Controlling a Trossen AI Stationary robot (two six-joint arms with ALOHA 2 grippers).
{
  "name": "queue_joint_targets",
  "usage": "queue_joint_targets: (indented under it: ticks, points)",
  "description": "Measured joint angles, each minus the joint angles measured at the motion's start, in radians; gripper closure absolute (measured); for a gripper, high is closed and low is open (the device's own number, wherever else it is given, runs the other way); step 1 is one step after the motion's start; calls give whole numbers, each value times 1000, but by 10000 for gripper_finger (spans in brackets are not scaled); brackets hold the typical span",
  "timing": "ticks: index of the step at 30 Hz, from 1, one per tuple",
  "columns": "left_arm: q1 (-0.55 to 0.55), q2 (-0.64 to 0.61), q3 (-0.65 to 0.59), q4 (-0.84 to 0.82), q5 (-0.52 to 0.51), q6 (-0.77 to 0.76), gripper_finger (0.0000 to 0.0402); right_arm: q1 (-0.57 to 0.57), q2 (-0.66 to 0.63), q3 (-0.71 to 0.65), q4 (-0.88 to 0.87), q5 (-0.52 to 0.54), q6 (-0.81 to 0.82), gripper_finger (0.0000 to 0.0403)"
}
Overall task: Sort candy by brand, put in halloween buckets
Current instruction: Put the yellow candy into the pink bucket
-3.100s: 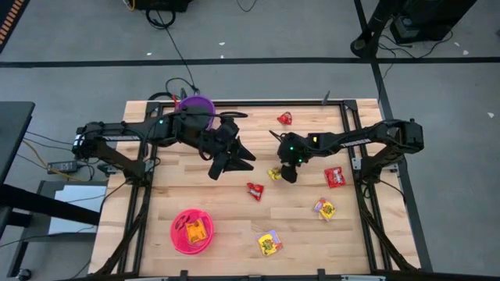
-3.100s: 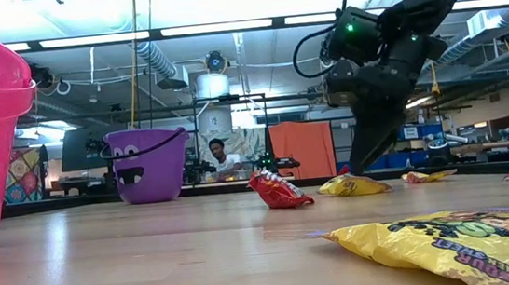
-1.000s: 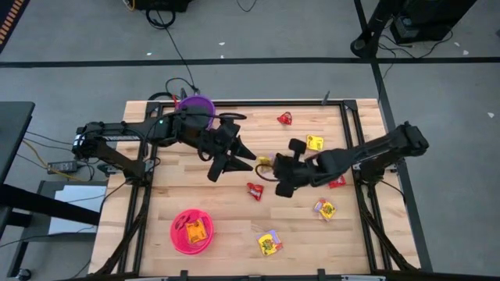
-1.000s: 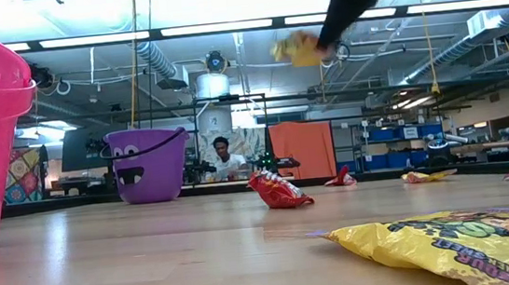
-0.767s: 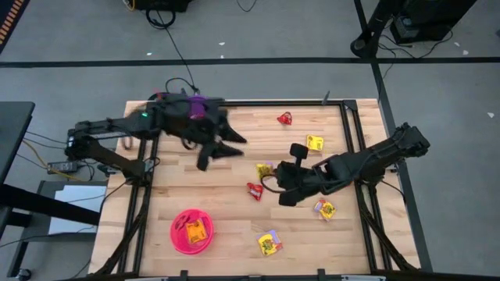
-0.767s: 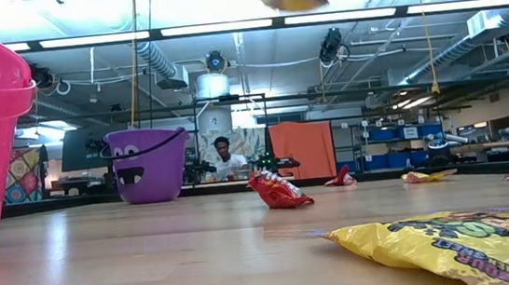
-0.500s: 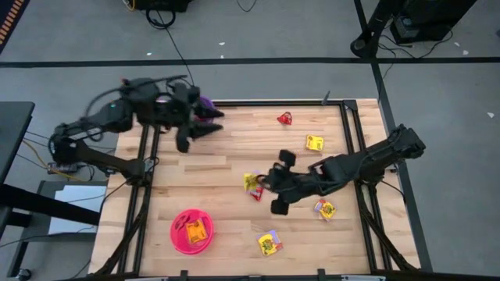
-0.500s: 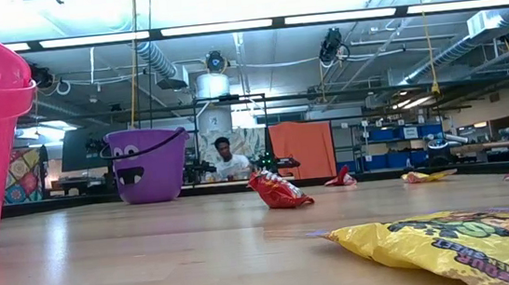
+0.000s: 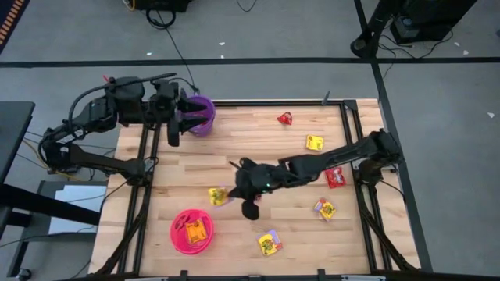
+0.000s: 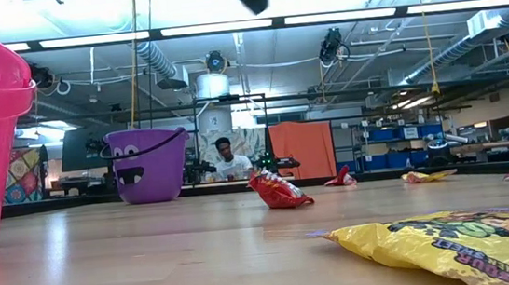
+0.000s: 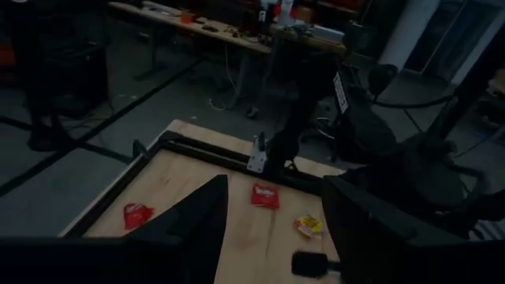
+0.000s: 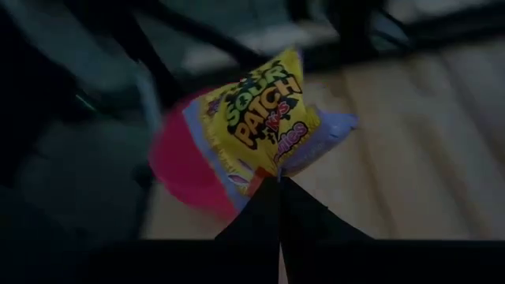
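Pinching a yellow candy packet (image 12: pixel 264 114) by its lower edge, the right gripper (image 9: pixel 231 192) has its jaws closed tight on the wrapper, above the table (image 9: pixel 234 152). Just past the packet sits the pink bucket (image 9: pixel 191 231), with what looks like candy already inside. Loose packets (image 9: pixel 323 208) lie behind those jaws. Far off, the left gripper (image 9: pixel 181 123) hangs with jaws apart, holding nothing, just beside the purple bucket (image 9: pixel 201 115).

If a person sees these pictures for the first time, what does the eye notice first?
First, the right claw above mid-table, shut on a yellow Sour Patch Kids packet, near the pink bucket. Next, the left claw, pulled back beside the purple bucket at the far edge.
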Motion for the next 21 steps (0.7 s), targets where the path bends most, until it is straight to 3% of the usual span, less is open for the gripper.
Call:
queue_joint_targets:
  ticks: [3,11,21]
  points:
    - [0,0,0,-22,0,-1,191,-35,30,0,181,-106,63,398]
    - [0,-27,0,-34,2,-11,191,-106,155,0,596,-400,462,398]
    - [0,-51,0,-41,-4,-9,191,-97,280,-1,623,-646,755,398]
